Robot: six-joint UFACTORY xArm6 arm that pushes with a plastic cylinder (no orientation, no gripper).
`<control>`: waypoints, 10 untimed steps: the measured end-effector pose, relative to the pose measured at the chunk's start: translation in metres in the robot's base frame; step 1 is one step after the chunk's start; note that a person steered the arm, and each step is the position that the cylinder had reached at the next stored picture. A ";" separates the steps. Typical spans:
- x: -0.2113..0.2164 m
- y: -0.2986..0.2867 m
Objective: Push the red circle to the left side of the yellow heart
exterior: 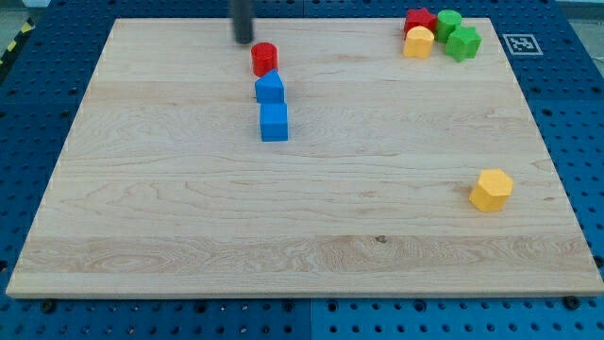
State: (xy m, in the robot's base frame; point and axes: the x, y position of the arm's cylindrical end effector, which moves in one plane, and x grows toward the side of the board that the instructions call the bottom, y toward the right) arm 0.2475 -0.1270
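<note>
Currently, my tip (244, 40) stands near the top edge of the wooden board (189, 217), left of centre, just up and to the view's left of the red circle (265, 59); whether they touch I cannot tell. I drive a bare rod, so there is no hand to open or close, and nothing is gripped.

Red circle: a short cylinder near the top edge, heading a slightly slanted column. Directly below it sits a blue block (270, 89), apparently touching, and below that a blue cube (274, 122), close under the first.

Top right corner: a tight cluster of four blocks. The yellow heart (419, 42) lies at the cluster's lower left, with a red block (420, 20) above it, a green cylinder-like block (449, 22) to the right of the red one, and a green block (463, 42) at the lower right. The red circle is well apart from this cluster, far to its left.

Right edge, lower half: a yellow hexagonal block (492, 190) sits alone.
</note>
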 end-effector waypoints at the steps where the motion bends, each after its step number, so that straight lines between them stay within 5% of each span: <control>1: 0.025 -0.017; 8: 0.088 0.191; 10: 0.071 0.197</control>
State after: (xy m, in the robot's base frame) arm 0.3185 0.0705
